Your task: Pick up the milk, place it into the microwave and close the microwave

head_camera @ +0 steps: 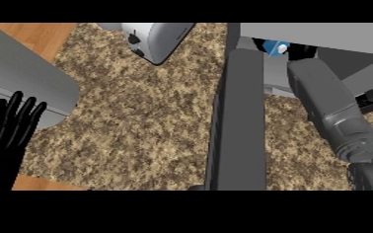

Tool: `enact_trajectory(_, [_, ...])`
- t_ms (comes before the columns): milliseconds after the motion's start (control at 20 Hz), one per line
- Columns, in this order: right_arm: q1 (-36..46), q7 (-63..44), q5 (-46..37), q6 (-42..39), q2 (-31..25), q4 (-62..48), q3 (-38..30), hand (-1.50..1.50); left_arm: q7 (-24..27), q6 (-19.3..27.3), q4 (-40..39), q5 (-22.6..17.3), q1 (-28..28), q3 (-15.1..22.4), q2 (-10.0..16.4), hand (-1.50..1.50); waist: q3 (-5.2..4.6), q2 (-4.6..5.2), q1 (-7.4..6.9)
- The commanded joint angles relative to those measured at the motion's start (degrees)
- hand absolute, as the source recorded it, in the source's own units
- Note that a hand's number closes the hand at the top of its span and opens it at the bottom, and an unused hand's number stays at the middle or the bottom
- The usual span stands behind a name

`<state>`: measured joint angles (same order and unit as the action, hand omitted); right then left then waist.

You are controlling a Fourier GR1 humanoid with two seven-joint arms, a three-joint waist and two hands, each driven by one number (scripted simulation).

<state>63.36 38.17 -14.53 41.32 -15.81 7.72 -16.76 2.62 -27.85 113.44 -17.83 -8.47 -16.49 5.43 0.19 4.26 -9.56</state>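
Note:
The milk (pixel 276 47) shows as a small blue and white carton just inside the microwave (pixel 313 30) at the upper right. My right hand (pixel 302 52) is curled round it, with black fingers on both sides, and the grey forearm reaches in from the lower right. Most of the carton is hidden by the hand and the microwave's top. The microwave door (pixel 238 123) stands open, edge-on, running down the middle of the view. At the lower left edge my left hand (pixel 18 123) rests open with its fingers up.
A silver toaster (pixel 156 39) stands at the back, left of the door. A grey rounded appliance or basin (pixel 35 85) fills the left side. The speckled counter (pixel 138 123) spreads between them, with wooden floor at the left corners.

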Motion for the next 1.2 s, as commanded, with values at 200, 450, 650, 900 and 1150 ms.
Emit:
enact_trajectory(200, [3.0,-4.9,0.2,-1.8,1.5,-2.8,-0.6,-1.50,-0.5,0.5,-0.6,2.8,2.7,2.5,-0.2,-1.50,0.31,1.04,-0.81])
enact_trajectory(450, [3.0,-4.2,1.5,-8.0,2.4,-2.7,-1.7,-1.50,0.3,0.6,-1.3,3.9,1.8,3.8,-1.7,-1.50,0.19,0.54,-0.47])
enact_trajectory(650, [1.5,-3.3,2.7,-9.4,2.8,-2.7,-2.9,-1.50,-0.4,1.1,0.6,4.5,2.0,4.8,-2.1,-1.50,0.27,0.24,-0.31])
enact_trajectory(900, [1.1,-3.6,2.7,-12.2,0.8,-3.1,-3.0,-1.50,0.0,1.5,0.2,6.8,1.4,6.6,-3.3,-1.50,0.17,-0.17,0.58])
enact_trajectory(1150, [0.8,-3.5,2.5,-12.7,-0.5,-3.0,-3.0,-1.50,0.0,1.9,-0.3,7.8,1.6,7.7,-4.0,-1.50,0.15,-0.20,0.91])
